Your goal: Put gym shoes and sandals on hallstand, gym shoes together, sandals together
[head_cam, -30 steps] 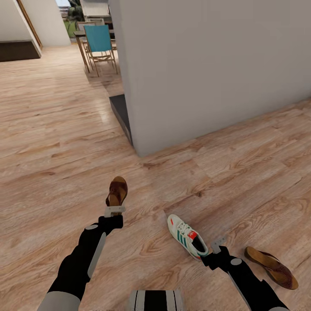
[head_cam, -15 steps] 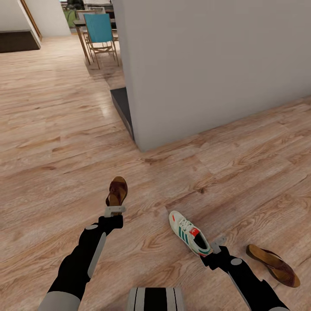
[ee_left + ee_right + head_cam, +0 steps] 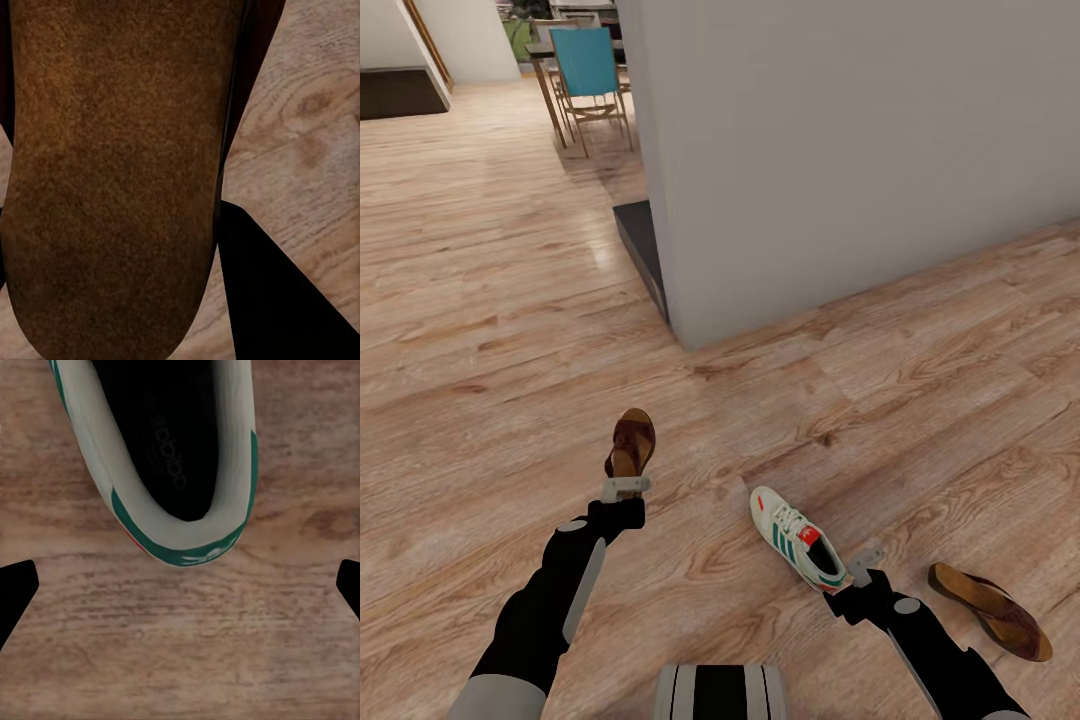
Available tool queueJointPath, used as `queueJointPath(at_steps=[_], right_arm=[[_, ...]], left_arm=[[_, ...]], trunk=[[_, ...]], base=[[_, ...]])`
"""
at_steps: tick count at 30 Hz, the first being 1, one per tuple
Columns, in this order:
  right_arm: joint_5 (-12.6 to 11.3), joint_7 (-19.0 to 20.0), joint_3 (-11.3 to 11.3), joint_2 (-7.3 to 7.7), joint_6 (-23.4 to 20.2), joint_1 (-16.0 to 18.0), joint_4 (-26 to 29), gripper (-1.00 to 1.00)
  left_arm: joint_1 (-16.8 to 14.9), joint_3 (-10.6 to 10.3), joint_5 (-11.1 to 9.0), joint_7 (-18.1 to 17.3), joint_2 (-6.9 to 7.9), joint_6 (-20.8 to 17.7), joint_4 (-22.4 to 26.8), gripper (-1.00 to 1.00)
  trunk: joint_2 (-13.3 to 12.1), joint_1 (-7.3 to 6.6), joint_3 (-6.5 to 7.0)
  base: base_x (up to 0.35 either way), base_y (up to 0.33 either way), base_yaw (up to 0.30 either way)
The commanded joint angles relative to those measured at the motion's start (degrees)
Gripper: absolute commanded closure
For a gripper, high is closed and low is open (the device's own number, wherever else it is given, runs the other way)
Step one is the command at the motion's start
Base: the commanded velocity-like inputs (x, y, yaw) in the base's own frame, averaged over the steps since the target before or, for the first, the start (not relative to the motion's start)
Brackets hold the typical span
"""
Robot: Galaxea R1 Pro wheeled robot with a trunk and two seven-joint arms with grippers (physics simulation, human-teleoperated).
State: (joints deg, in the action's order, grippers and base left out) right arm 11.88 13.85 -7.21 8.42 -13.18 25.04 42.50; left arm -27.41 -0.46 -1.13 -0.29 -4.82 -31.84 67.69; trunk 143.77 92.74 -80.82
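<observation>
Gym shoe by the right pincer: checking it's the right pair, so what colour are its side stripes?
Green stripes on the white gym shoe, clearest in the head view.

Count of things in view

Two brown sandals: one sandal [image 3: 631, 444] at the tip of the left arm, the other sandal [image 3: 990, 610] beside the right arm. One gym shoe [image 3: 797, 537], white with green stripes. One teal chair [image 3: 589, 82] far back by a wooden table. One grey wall [image 3: 840, 150]. Two black arms, each ending in one claw: left claw [image 3: 625, 487], right claw [image 3: 867, 558].
</observation>
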Motion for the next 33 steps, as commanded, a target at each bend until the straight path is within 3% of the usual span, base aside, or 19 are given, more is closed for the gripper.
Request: queueJointPath(at_steps=[1,33], right_arm=[[0.60,0.22,-0.09,0.03,-0.27,0.01,0.13,-1.00],[0.60,0.18,-0.09,0.01,-0.29,0.01,0.30,-1.00]], left_arm=[[-0.02,0.02,0.08,-0.15,-0.01,-0.33,0.08,1.00],[-0.02,0.11,0.08,-0.15,-0.01,-0.33,0.08,1.00]], trunk=[[0.02,-0.01,-0.04],[0.02,-0.01,-0.04]], base=[[0.000,0.000,0.000],[0.045,0.007,0.000]])
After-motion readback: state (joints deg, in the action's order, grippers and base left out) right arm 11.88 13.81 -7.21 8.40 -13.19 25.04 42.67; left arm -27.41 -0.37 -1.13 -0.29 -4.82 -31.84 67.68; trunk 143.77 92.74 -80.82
